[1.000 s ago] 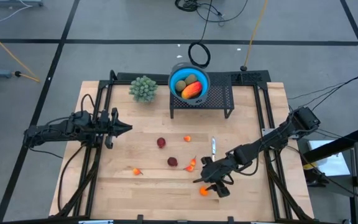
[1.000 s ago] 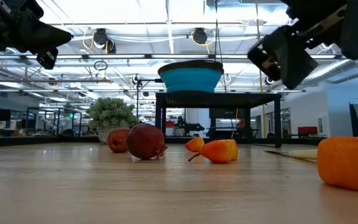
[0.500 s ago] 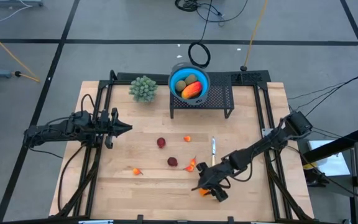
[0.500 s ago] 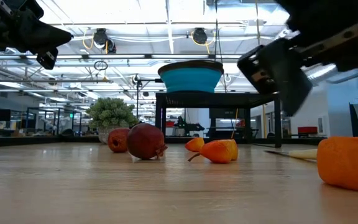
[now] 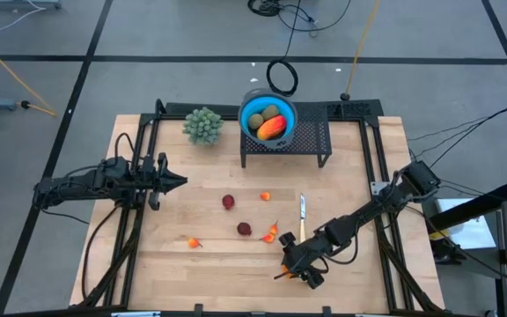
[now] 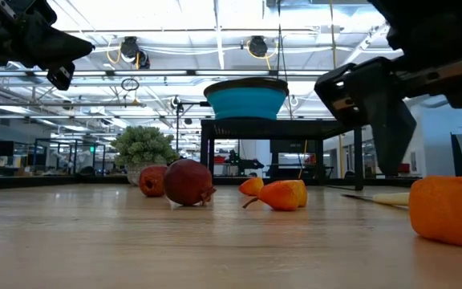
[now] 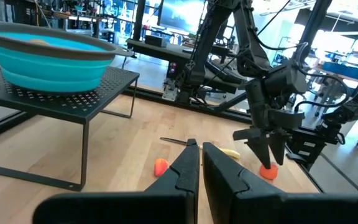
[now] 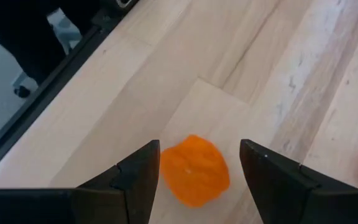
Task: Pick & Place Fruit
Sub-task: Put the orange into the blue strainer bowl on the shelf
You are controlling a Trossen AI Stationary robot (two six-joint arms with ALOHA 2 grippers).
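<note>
An orange fruit point(image 8: 194, 171) lies on the wooden table near its front edge. My right gripper point(image 8: 199, 149) hovers open just above it, slanting down, one finger on either side and apart from it; the low view shows the same orange fruit point(image 6: 447, 209) under the right gripper point(image 6: 379, 120). Two dark red fruits point(image 5: 228, 202) point(image 5: 245, 229) and small orange ones point(image 5: 271, 233) point(image 5: 193, 242) lie mid-table. A blue bowl point(image 5: 252, 106) on a black stand point(image 5: 311, 141) holds an orange-red fruit point(image 5: 272, 127) and brownish-green ovals. My left gripper point(image 5: 179, 182) waits shut at the left.
A pale green ball plant point(image 5: 203, 125) stands at the far left of the stand. A thin knife point(image 5: 303, 207) lies right of centre, just beyond my right gripper. Black frame rails point(image 5: 381, 189) run along the table's left and right sides.
My right gripper has sunk and gone toward the table's near edge, rolling a little, until it stands over the orange fruit. Its fingers have stayed open. The fruit has not moved.
</note>
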